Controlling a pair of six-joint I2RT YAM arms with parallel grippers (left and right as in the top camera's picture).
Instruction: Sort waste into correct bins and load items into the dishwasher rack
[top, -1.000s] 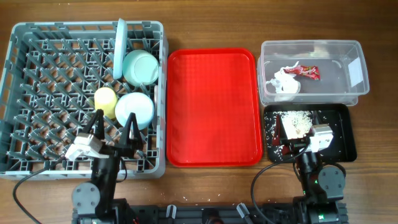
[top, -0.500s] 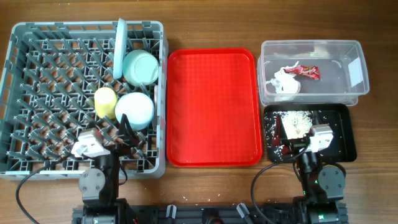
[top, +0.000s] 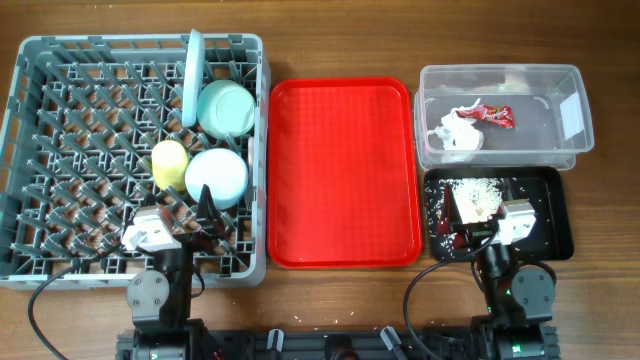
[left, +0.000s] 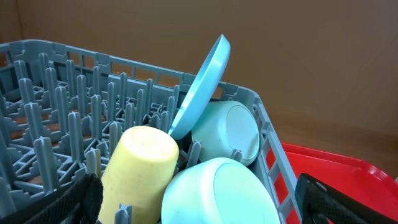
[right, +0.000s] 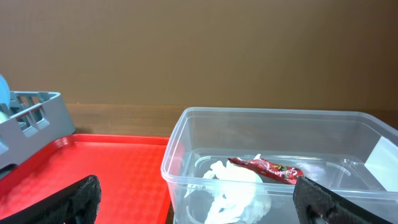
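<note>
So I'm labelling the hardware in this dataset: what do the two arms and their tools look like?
Both arms are black, built from round joint housings. The left tool and the right tool each have two matte black fingers, with a white block mounted on the wrist behind them. A thin black cable loops out beside each base.

Open lane over red tray (top: 343, 170), between rack (top: 140, 42) and tub (top: 500, 70); rack's right side jammed: plate (top: 191, 75), green bowl (top: 228, 108), blue bowl (top: 217, 177), cup (top: 170, 163).
</note>
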